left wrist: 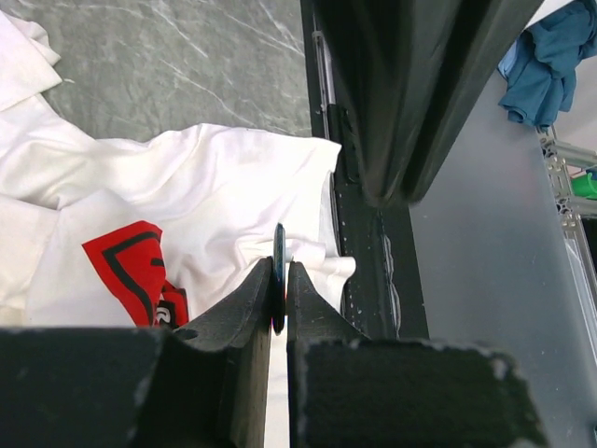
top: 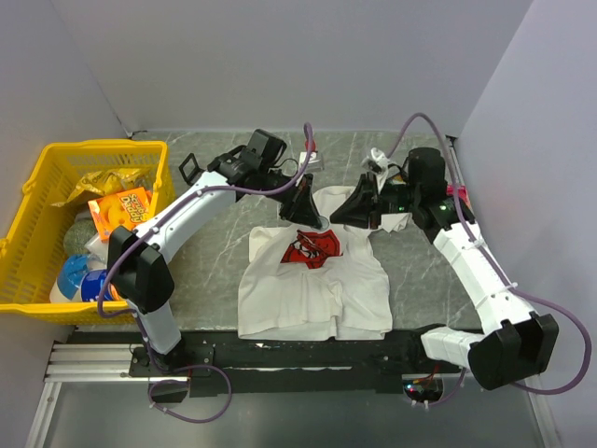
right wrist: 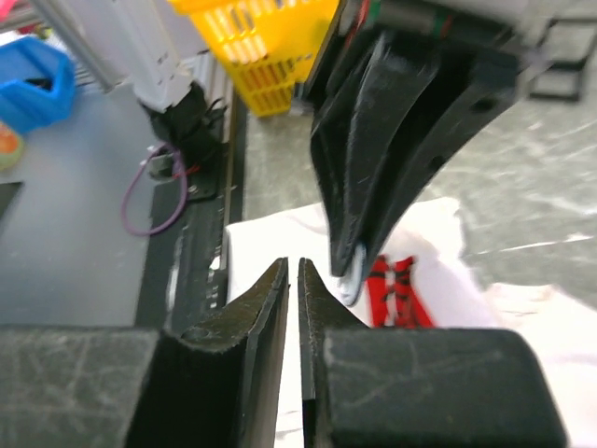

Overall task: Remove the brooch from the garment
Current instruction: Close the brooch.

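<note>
The garment (top: pixel 312 289), a white T-shirt with a red print, lies flat in the middle of the table. Just above its collar my left gripper (top: pixel 305 211) is shut on the brooch (left wrist: pixel 278 247), a thin dark disc seen edge-on between the fingertips. The shirt (left wrist: pixel 215 187) lies below it. In the right wrist view the brooch (right wrist: pixel 350 280) shows as a pale round piece at the tips of the left gripper's fingers (right wrist: pixel 373 168). My right gripper (top: pixel 358 211) faces the left one closely. Its jaws (right wrist: pixel 294 266) stand a thin slit apart with nothing between them.
A yellow basket (top: pixel 56 187) with snack packs and bottles stands at the left edge. A crumpled white cloth (top: pixel 378 159) lies at the back right. The black mounting rail (top: pixel 308 353) runs along the near edge, just below the shirt's hem.
</note>
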`<state>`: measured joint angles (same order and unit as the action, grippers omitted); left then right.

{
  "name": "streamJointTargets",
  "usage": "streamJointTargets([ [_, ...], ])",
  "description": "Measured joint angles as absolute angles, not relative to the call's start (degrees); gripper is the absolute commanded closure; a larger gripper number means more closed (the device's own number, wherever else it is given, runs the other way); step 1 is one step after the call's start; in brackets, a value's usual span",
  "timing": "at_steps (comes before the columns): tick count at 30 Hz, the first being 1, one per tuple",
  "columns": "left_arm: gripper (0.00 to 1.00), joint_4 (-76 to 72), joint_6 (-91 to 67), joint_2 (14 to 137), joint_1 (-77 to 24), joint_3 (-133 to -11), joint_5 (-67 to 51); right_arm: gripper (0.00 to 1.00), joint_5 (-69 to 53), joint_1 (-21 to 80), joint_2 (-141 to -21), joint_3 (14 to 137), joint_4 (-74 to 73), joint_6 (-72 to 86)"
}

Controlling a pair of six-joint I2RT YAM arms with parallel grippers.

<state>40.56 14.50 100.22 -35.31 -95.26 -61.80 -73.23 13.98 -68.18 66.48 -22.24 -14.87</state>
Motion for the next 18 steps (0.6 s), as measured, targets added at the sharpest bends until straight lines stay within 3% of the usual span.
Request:
streamJointTargets([
  [11, 0.87, 42.26, 16.84, 100.22, -36.60, -95.26, -61.71, 0.89, -70.85, 17.15, -70.74, 62.19, -21.91, -15.97],
  [18, 0.87, 42.98, 17.54, 100.22, -36.69, -95.26, -61.80, 1.00, -69.67, 17.39, -70.78, 62.19, -22.06, -17.78],
])
